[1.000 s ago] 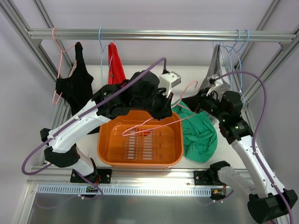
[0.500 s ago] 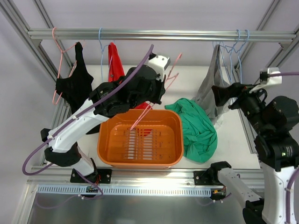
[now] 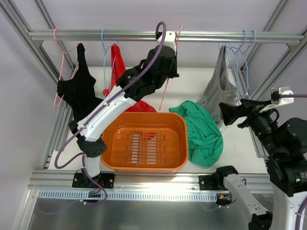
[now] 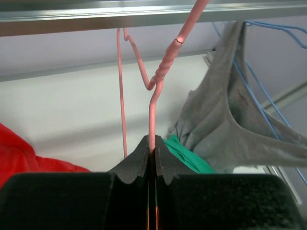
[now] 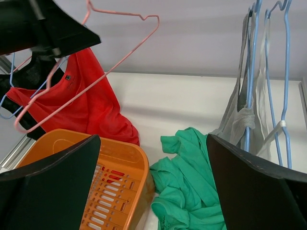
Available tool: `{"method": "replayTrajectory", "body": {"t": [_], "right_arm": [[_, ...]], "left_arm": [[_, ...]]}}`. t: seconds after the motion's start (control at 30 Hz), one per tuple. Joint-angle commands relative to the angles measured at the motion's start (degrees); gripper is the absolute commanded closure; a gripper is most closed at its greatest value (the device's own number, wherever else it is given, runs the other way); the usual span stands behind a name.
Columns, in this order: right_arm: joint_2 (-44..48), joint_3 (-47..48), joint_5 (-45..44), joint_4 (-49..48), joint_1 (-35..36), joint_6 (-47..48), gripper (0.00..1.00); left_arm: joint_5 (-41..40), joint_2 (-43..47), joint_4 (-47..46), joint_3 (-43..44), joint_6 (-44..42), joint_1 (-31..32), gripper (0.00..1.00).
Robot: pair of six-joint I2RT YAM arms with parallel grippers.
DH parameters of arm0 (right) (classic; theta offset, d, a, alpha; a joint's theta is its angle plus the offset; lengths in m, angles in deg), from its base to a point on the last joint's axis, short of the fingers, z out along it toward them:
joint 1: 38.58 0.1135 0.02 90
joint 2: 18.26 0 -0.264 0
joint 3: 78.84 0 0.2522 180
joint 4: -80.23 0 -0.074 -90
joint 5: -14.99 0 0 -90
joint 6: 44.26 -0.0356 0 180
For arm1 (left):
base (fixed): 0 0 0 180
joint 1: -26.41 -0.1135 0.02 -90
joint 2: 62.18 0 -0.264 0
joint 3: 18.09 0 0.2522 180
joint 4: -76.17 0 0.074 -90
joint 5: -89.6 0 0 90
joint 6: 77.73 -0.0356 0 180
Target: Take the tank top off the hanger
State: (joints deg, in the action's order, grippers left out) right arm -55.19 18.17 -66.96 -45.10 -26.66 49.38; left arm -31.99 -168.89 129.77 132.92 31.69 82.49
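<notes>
The teal-green tank top point(image 3: 204, 134) lies crumpled on the white table, right of the orange basket, with nothing holding it. The salmon-pink hanger point(image 3: 164, 94) is bare and held up against the overhead rail point(image 3: 96, 35). My left gripper point(image 3: 169, 72) is shut on its wire just below the twisted neck point(image 4: 165, 72). In the left wrist view the hook reaches up to the rail. My right gripper point(image 3: 229, 113) hangs open in the air right of the tank top point(image 5: 192, 191). Its fingers point(image 5: 48, 182) frame the cloth from above, with nothing between them.
An orange basket point(image 3: 103, 148) stands at the front centre. On the rail hang a black top on a pink hanger point(image 3: 76, 91), a red top point(image 3: 117, 62), a grey top point(image 3: 220, 86) and light-blue hangers point(image 3: 247, 43). Frame posts stand at both sides.
My left arm swung the bare hanger from over the basket up to the rail. My right gripper opened and drew back to the right. The tank top stayed on the table.
</notes>
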Motion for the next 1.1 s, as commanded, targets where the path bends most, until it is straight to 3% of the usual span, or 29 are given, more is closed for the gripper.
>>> {"method": "replayTrajectory", "body": {"t": [0.0,0.2,0.43,0.6,0.63,0.7,0.77,0.93,1.07], "right_arm": [[1.42,-1.06,1.96,-0.47,-0.15,0.05,0.01],[2.21,-3.61,4.07,-0.39,-0.15,-0.12,0.01],[2.91,-5.9,4.69,-0.39,-0.23,-0.21,0.02],[1.95,-7.47,5.74,-0.39,-0.23,-0.3,0.01],[1.86,-7.92,6.18,-0.3,-0.15,-0.13,0.01],[1.07,-9.4,8.28,-0.21,-0.15,0.84,0.0],[0.11,-10.46,9.69,0.31,-0.15,1.28,0.0],[-3.76,-16.69,13.75,0.58,-0.15,1.81,0.01],[-7.71,-19.25,5.68,4.08,0.03,3.12,0.01]], "left_arm": [[0.83,-2.26,-6.25,2.41,2.37,-2.46,1.0],[4.35,-4.82,-9.6,2.32,3.17,-4.75,1.0],[4.26,-0.51,-9.95,-8.13,7.3,-4.75,1.0],[5.4,1.33,-9.86,-10.42,7.91,-4.75,1.0],[5.49,1.77,-9.95,-10.86,7.83,-4.75,0.78],[5.93,3.61,-9.95,-11.65,7.39,-4.57,0.55],[5.49,6.5,-9.86,-13.5,6.78,-4.22,0.05],[2.77,14.68,-9.86,-22.25,3.78,-2.47,0.01],[2.06,27.83,-9.95,-34.13,5.01,-1.23,0.01]]}}
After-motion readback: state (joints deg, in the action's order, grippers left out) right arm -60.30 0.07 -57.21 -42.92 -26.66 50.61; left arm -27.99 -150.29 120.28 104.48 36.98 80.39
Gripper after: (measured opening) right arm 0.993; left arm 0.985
